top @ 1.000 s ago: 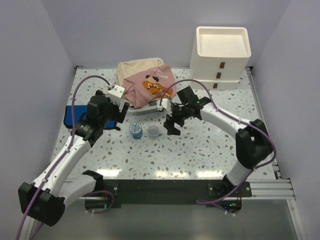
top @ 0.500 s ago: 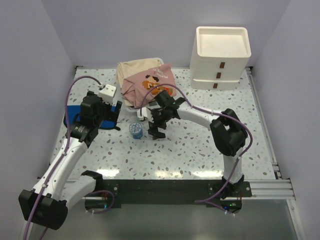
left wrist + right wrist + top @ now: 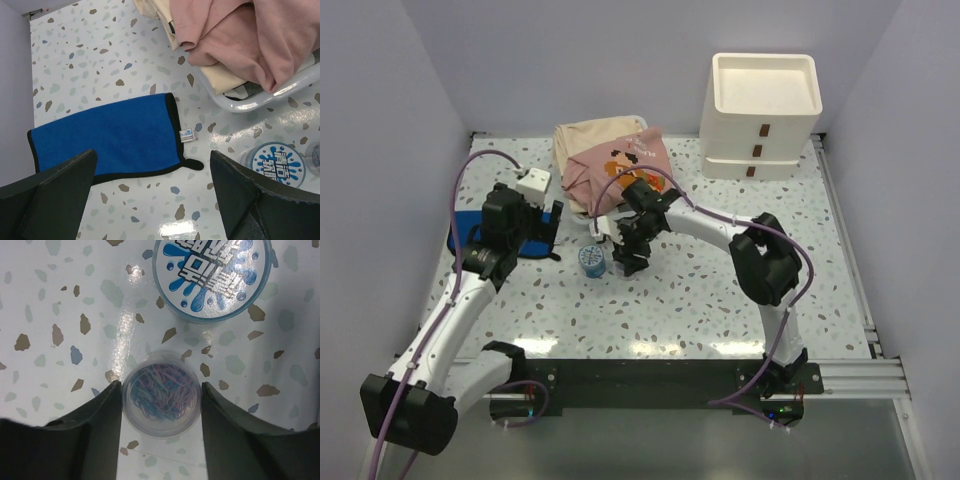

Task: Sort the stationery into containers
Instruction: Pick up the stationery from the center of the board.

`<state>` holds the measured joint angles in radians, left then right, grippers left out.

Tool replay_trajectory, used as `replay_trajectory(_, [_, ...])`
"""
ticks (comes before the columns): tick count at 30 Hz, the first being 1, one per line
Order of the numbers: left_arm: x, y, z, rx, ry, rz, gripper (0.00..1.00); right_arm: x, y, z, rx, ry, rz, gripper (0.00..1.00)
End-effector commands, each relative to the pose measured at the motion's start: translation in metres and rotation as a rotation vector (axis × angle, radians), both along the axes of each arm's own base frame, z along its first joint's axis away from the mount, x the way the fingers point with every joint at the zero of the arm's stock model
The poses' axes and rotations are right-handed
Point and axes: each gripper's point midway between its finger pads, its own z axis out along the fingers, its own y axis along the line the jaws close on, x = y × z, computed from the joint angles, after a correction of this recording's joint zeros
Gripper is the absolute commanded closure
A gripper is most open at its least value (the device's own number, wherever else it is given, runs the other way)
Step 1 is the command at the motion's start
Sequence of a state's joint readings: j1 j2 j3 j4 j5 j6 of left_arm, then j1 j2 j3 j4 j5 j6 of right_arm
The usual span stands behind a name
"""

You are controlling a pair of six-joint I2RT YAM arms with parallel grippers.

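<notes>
R wrist cam gives what the top cam can't: clear cup (image 3: pixel 161 394), thin purple-blue loops inside, stands on the speckled surface (image 3: pixel 45 300) right between the right jaws. One finger (image 3: pixel 100 412) is at each side wall and looks to be touching; gripping or not, can't tell. Blue tub with a printed lid lies just past the fingertips, narrow gap to the cup. On the top cam the cup's partly hidden under the right fingers; part of it shows beside the tub.

L wrist cam: left jaws spread wide, holding nothing. Blue cloth (image 3: pixel 105 135) lies flat ahead of them, basket rim (image 3: pixel 260 100) w/ pink clothes (image 3: pixel 240 35) farther ahead.

Drawer unit (image 3: pixel 760 130) is well apart from both jaws, w/ bare surface between.
</notes>
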<state>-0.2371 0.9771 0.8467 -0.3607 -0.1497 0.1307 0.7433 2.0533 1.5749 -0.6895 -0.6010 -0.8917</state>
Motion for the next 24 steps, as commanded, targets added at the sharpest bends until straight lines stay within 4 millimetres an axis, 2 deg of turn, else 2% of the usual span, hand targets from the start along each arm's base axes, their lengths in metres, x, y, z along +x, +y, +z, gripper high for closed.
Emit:
replay_trajectory(1, [0.007, -0.002, 0.023, -0.040, -0.068, -0.004, 0.00, -0.004, -0.007, 0.047, -0.010, -0.010, 0.047, 0.78])
replay_trajectory(4, [0.007, -0.003, 0.024, -0.029, -0.088, -0.029, 0.00, -0.001, -0.016, 0.101, 0.045, -0.071, 0.021, 0.81])
replay_trajectory(5, [0.008, -0.003, 0.024, -0.024, -0.103, -0.035, 0.00, 0.003, -0.020, 0.138, 0.101, -0.138, -0.006, 0.82])
replay_trajectory(7, [0.010, -0.003, 0.028, -0.023, -0.129, -0.044, 0.00, 0.008, -0.028, 0.172, 0.130, -0.179, -0.058, 0.83])
replay_trajectory(8, [0.011, -0.005, 0.029, -0.024, -0.141, -0.051, 0.00, 0.020, -0.036, 0.201, 0.161, -0.241, -0.103, 0.83])
replay_trajectory(10, [0.013, -0.008, 0.030, -0.029, -0.152, -0.067, 0.00, 0.034, -0.048, 0.225, 0.180, -0.266, -0.184, 0.82])
replay_trajectory(11, [0.014, -0.009, 0.030, -0.035, -0.158, -0.070, 0.00, 0.058, -0.060, 0.246, 0.197, -0.316, -0.257, 0.82])
replay_trajectory(13, [0.015, -0.012, 0.028, -0.046, -0.156, -0.083, 0.00, 0.085, -0.074, 0.268, 0.230, -0.326, -0.397, 0.82])
replay_trajectory(14, [0.016, -0.014, 0.028, -0.054, -0.158, -0.087, 0.00, 0.113, -0.093, 0.294, 0.258, -0.398, -0.504, 0.82])
replay_trajectory(16, [0.016, -0.016, 0.026, -0.067, -0.158, -0.093, 0.00, 0.147, -0.110, 0.300, 0.261, -0.418, -0.644, 0.83])
replay_trajectory(17, [0.016, -0.017, 0.027, -0.081, -0.163, -0.091, 0.00, 0.160, -0.116, 0.324, 0.298, -0.483, -0.696, 0.84])
replay_trajectory(18, [0.016, -0.018, 0.026, -0.087, -0.161, -0.093, 0.00, 0.177, -0.123, 0.321, 0.273, -0.517, -0.749, 0.85])
replay_trajectory(19, [0.016, -0.020, 0.026, -0.095, -0.160, -0.098, 0.00, 0.187, -0.130, 0.326, 0.271, -0.553, -0.786, 0.85])
replay_trajectory(20, [0.015, -0.020, 0.026, -0.106, -0.161, -0.095, 0.00, 0.197, -0.133, 0.344, 0.302, -0.613, -0.816, 0.85])
replay_trajectory(22, [0.013, -0.022, 0.024, -0.121, -0.159, -0.096, 0.01, 0.218, -0.154, 0.353, 0.294, -0.694, -0.923, 0.86])
replay_trajectory(24, [0.011, -0.023, 0.021, -0.137, -0.153, -0.095, 0.01, 0.237, -0.165, 0.366, 0.345, -0.754, -1.008, 0.86])
